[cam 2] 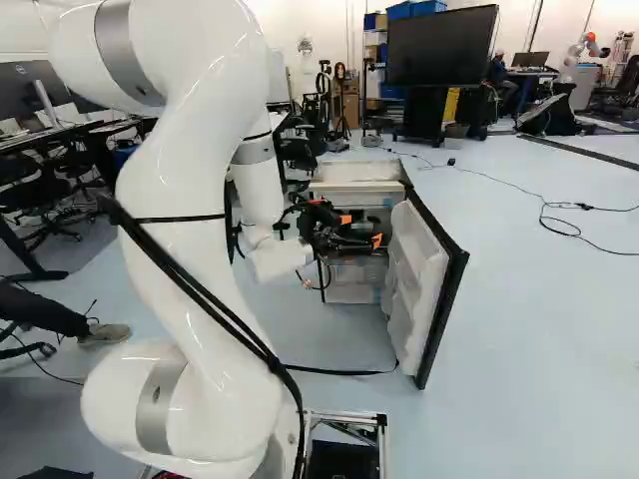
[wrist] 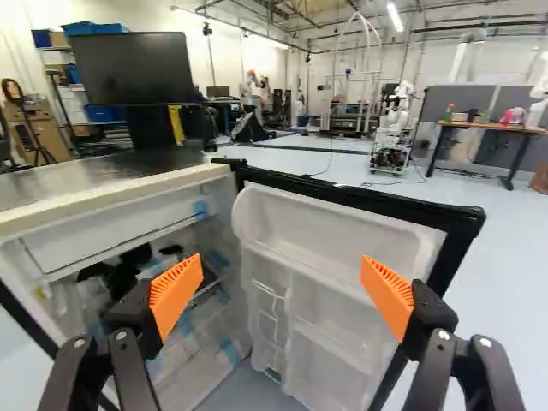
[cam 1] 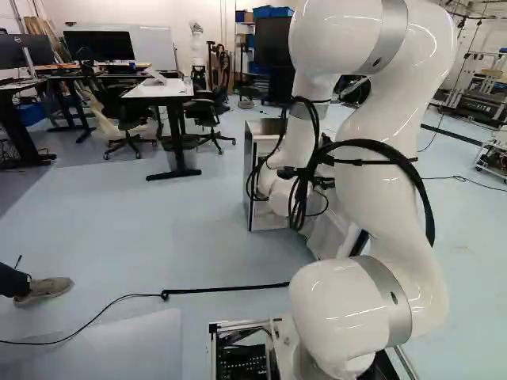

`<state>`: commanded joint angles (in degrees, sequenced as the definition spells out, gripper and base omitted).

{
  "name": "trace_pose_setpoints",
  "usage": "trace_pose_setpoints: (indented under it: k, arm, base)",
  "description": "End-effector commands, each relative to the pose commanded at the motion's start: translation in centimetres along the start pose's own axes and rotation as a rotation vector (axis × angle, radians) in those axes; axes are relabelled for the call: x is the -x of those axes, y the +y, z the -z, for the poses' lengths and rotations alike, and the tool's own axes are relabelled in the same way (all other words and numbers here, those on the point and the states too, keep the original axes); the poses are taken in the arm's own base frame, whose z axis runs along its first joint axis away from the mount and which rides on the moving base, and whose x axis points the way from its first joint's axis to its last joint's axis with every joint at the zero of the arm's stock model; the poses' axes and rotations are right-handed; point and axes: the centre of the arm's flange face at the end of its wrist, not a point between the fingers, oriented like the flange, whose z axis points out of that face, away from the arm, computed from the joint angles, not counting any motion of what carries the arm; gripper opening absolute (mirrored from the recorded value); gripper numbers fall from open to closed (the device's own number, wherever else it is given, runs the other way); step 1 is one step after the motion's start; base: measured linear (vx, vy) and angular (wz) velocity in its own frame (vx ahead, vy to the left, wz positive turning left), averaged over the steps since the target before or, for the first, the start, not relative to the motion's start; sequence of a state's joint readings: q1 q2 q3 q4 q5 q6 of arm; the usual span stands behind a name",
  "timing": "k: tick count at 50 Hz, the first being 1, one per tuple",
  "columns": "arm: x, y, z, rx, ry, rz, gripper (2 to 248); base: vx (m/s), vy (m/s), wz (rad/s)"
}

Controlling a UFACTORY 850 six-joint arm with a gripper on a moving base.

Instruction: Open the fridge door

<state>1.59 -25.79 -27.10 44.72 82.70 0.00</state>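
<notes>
In the right base view my gripper [cam 2: 344, 228] is in front of the fridge [cam 2: 357, 172], beside the inner side of its door [cam 2: 419, 279]. The door stands wide open, its shelved white inside facing the arm. From the wrist, the gripper [wrist: 281, 295] has its two orange pads far apart with nothing held between them. Ahead of it are the door's inner shelves [wrist: 330, 282], and the fridge body [wrist: 111, 205] with its compartment lies beside them. The left base view shows the fridge's side [cam 1: 252, 170], while the arm covers the gripper.
A white table [cam 1: 162, 89] and office chairs stand beyond the fridge to the left. A large screen [cam 2: 441, 46] is behind it. Black cable [cam 1: 226, 290] runs across the floor before the base. Another robot [wrist: 396, 128] stands farther off. A person's shoe [cam 1: 49, 289] shows at left.
</notes>
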Motion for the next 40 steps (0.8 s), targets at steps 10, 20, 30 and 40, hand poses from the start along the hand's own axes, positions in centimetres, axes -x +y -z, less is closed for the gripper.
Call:
trace_pose_setpoints:
  k: [10,20,30,40]
  arm:
    - [0.0,-0.1,0.1,-0.014,-0.001,0.002,247]
    - [-0.2,-0.1,0.3,-0.024,-0.005,0.0,247]
    - [-0.6,0.0,0.5,-0.046,-0.014,-0.003,247]
    - [-1.2,0.0,1.0,-0.079,-0.028,-0.008,247]
  base:
    - [0.0,0.0,0.0]
    - [0.0,0.0,0.0]
    - [0.0,0.0,0.0]
    - [0.0,0.0,0.0]
